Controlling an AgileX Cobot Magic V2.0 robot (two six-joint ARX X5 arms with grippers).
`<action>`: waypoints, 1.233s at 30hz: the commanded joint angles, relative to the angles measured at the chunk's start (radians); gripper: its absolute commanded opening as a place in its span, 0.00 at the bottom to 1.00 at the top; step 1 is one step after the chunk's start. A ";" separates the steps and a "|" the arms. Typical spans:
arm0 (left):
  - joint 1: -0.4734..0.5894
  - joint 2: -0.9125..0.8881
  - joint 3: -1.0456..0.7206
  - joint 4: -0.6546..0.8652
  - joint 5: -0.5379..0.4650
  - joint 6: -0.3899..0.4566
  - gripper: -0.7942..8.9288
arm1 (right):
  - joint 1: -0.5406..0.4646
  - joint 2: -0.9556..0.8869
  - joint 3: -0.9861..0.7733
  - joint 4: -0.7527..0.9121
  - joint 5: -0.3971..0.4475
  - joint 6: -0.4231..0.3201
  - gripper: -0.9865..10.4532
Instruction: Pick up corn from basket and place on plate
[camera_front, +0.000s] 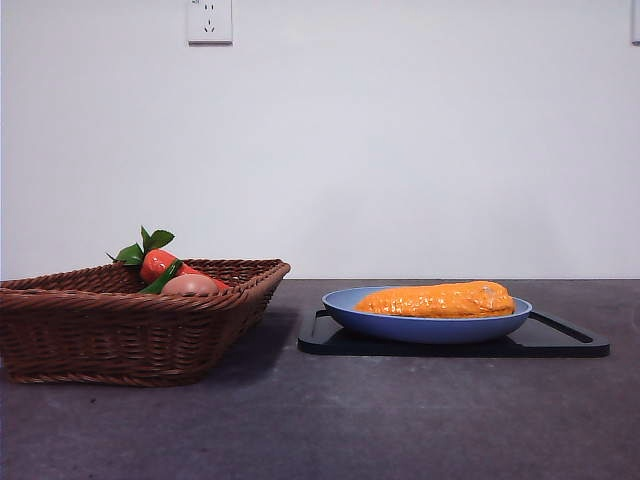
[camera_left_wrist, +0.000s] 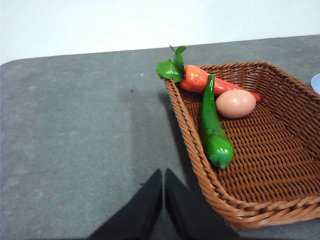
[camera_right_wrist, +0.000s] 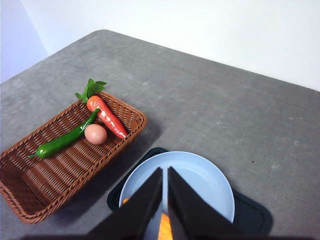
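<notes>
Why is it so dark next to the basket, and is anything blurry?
Front view: the basket casts a soft shadow toward the black tray; everything is sharp. Right wrist view: the same shadow lies beside the basket; the corn is mostly hidden behind the right gripper.

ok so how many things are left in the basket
3, all in one end of the basket: a carrot against the end wall, a green pepper along one side, and an egg between them. Nothing else shows inside.

Plain white wall (camera_front: 400, 150) with a socket (camera_front: 209, 20) — dark grey table (camera_front: 400, 420) below
</notes>
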 joint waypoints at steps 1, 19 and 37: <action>0.003 -0.002 -0.025 -0.014 -0.001 -0.032 0.09 | 0.003 0.007 0.018 0.011 -0.001 -0.005 0.09; 0.003 -0.002 -0.026 -0.006 0.000 -0.039 0.09 | 0.003 0.007 0.018 0.011 -0.002 -0.005 0.09; 0.003 -0.002 -0.026 -0.006 0.000 -0.039 0.09 | -0.031 -0.037 0.018 0.039 0.048 -0.048 0.09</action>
